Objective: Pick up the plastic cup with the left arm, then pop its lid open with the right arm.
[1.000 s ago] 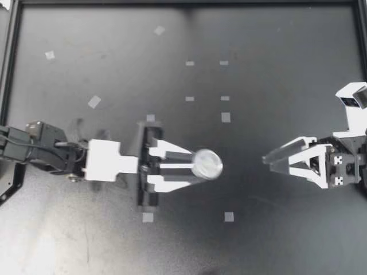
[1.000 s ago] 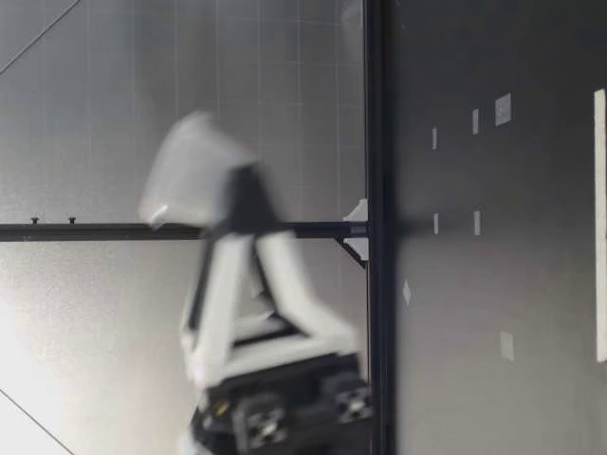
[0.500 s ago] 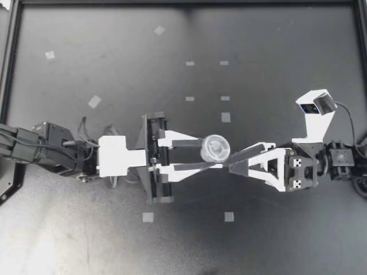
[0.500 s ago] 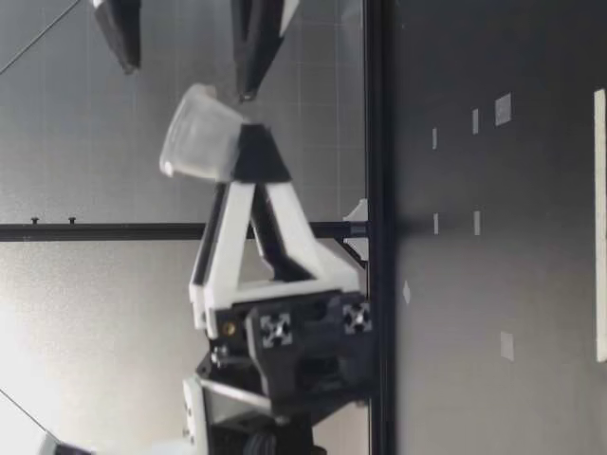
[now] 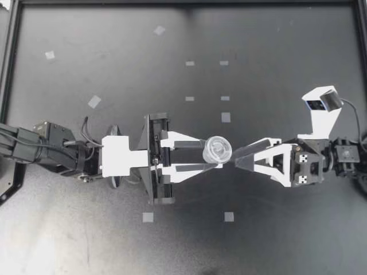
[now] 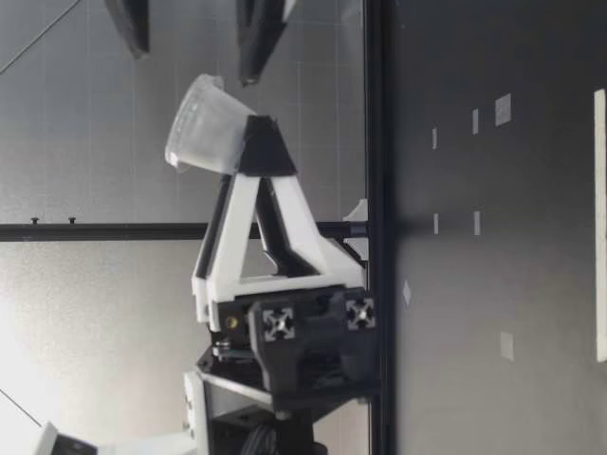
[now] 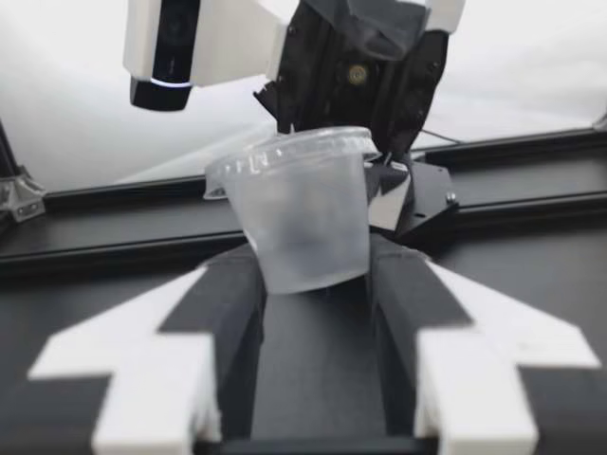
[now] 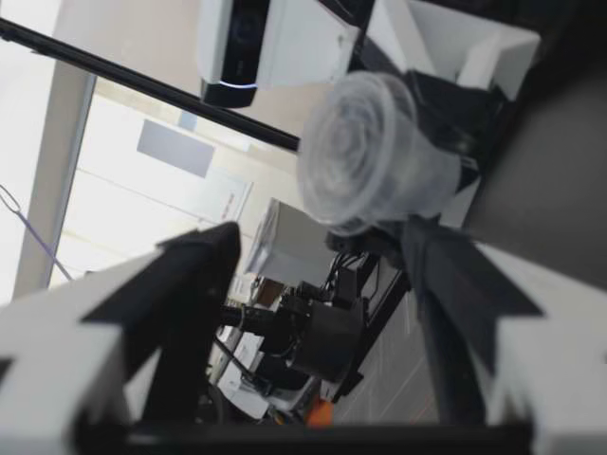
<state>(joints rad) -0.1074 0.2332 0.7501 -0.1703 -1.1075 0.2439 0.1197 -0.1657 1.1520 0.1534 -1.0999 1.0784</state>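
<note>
Obs: my left gripper [image 5: 217,158], entering from 9 o'clock, is clamped on a small clear cup [image 5: 218,150]. Both fingers press its lower wall.

The cup hangs well above the table [image 5: 275,51], near its centre. It is tilted, with the mouth leaning toward 3 o'clock.

My right gripper [image 5: 243,156] stands at the cup's 3 o'clock with fingers spread wide. The cup is just ahead of them, and I see no contact.

Judgement: the cup is light, thin-walled and smooth, so it would likely buckle or slip under a hard squeeze. The best hold looks to be the free upper wall just beneath the stiffer rim, taken from two opposite sides.
</note>
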